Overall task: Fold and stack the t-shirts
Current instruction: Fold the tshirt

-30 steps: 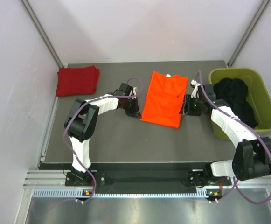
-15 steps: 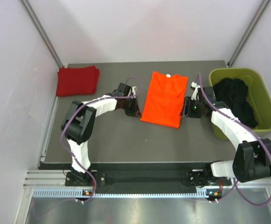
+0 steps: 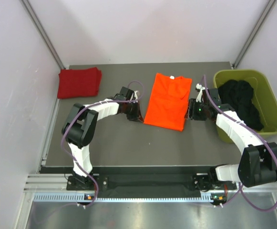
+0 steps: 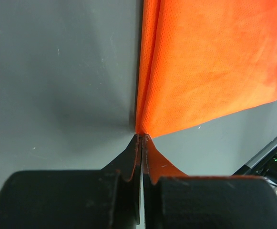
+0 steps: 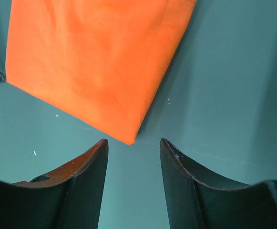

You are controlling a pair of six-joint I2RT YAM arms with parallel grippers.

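The orange t-shirt (image 3: 167, 101) lies folded into a long strip in the middle of the table. It fills the top of the left wrist view (image 4: 210, 62) and of the right wrist view (image 5: 95, 62). My left gripper (image 3: 137, 114) is at the shirt's near left corner. Its jaws are closed, with the orange corner pinched at their tips (image 4: 142, 137). My right gripper (image 3: 190, 111) is open at the shirt's near right corner. That corner lies just ahead of the gap between its fingers (image 5: 132, 143). The dark red t-shirt (image 3: 79, 82) lies folded at the back left.
An olive-green tub (image 3: 269, 98) holding dark clothes (image 3: 241, 101) stands at the right edge, just behind my right arm. Grey walls enclose the table on the left, the back and the right.
My left gripper has barely moved and is still at the shirt's near left corner. The right gripper has barely moved.
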